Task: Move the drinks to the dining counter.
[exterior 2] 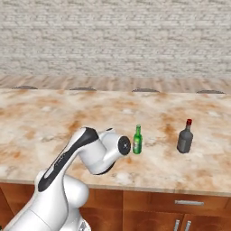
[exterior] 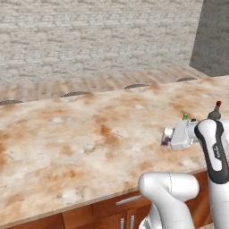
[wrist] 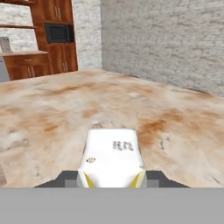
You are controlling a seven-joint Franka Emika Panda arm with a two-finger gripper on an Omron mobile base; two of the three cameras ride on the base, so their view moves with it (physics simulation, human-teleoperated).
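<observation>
Carton [wrist: 112, 156], white with a small dark marking on top, clamped between the two dark fingertips of the hand [wrist: 112, 178] in the hand view, yellow-edged sides pressed against the pads. Held low over the marbled beige-and-rust tabletop [exterior: 67, 143]; cannot tell whether its base touches the surface. Seen from the left base view as a small white and red shape [exterior: 167, 136] at the tip of the hand [exterior: 168, 137], which reaches out level above the near right part of the tabletop.

Slim green bottle [exterior 2: 137, 140] upright on the tabletop [exterior 2: 54, 122], just beside the arm's wrist in the right base view; only its green top [exterior: 185, 116] peeking above the arm in the left base view. Squat dark-grey bottle with red cap [exterior 2: 185, 137] upright further right, apart from the green one, its cap and neck [exterior: 217, 110] showing past the arm in the left base view.

Brown wood cabinets [exterior 2: 180, 210] with silver bar handles under the front edge. Grey brick wall [exterior 2: 115, 36] beyond the far edge. Wooden cupboards with a dark microwave [wrist: 57, 33] far off in the hand view.
</observation>
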